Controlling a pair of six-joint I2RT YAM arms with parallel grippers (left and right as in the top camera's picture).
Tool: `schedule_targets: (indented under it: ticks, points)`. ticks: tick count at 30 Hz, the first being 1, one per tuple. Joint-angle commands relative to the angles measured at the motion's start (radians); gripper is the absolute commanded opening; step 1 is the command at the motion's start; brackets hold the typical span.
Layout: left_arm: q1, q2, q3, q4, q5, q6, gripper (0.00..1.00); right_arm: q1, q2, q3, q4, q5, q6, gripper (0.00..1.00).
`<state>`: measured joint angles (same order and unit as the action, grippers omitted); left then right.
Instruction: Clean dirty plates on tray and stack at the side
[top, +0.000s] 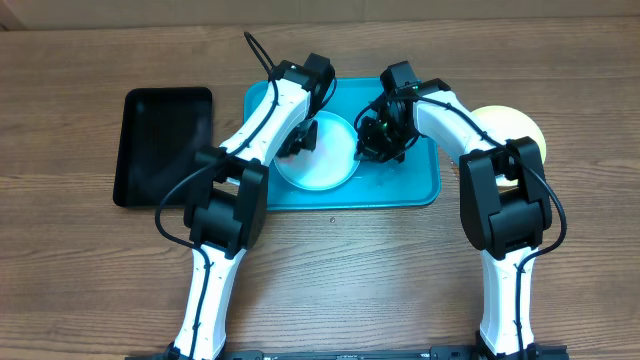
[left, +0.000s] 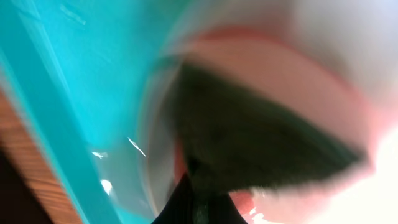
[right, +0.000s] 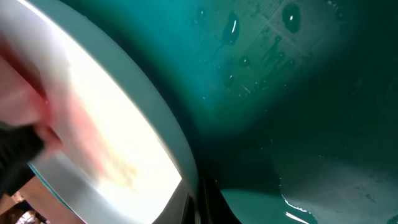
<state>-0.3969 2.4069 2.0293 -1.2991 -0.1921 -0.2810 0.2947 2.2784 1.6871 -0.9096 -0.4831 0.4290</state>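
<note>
light-blue-rimmed plate (top: 325, 165) lies between my left claw (top: 298, 142), over its left half, and right claw (top: 378, 140), at its right rim. cannot tell either claw's grip.

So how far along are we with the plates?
One yellow-green plate already sits beside the tray. In hand: the left gripper presses a dark pad on the blue-rimmed plate, red smear showing; the right gripper is at its rim. Left: finish it, stack it. Third plate unseen.
</note>
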Motion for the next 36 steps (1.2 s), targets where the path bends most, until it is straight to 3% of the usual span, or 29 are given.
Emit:
schedule_targets:
  ticks: [1, 5, 8, 11, 15, 18, 20, 29, 36]
  points:
    - [0.004, 0.026, -0.011, -0.067, 0.35, 0.246, 0.04, -0.014, 0.022, -0.031, 0.0, 0.062, 0.012, 0.04]
    - [0.001, 0.026, -0.011, -0.101, 0.681, 0.489, 0.04, -0.013, 0.022, -0.031, 0.0, 0.061, 0.012, 0.04]
    - [0.001, 0.026, -0.011, -0.026, 0.727, 0.468, 0.04, -0.013, 0.022, -0.031, -0.002, 0.061, 0.012, 0.04]
    - [0.006, 0.026, -0.011, 0.109, 0.645, 0.332, 0.04, -0.013, 0.022, -0.031, -0.005, 0.061, 0.012, 0.04]
    - [0.012, 0.026, -0.005, 0.234, 0.336, 0.142, 0.04, -0.013, 0.022, -0.031, -0.004, 0.063, 0.011, 0.04]
    - [0.027, 0.026, 0.038, 0.193, 0.074, 0.006, 0.04, -0.013, 0.022, -0.031, -0.004, 0.063, 0.008, 0.04]
    - [0.043, 0.026, 0.093, 0.117, 0.009, -0.031, 0.04, -0.013, 0.022, -0.031, -0.004, 0.063, 0.008, 0.04]
    - [0.101, 0.026, 0.404, -0.208, 0.045, -0.056, 0.04, -0.013, 0.003, -0.028, -0.018, 0.084, -0.018, 0.04]
    - [0.11, 0.026, 0.498, -0.29, 0.199, -0.01, 0.04, -0.012, -0.122, 0.003, -0.127, 0.369, -0.018, 0.04]
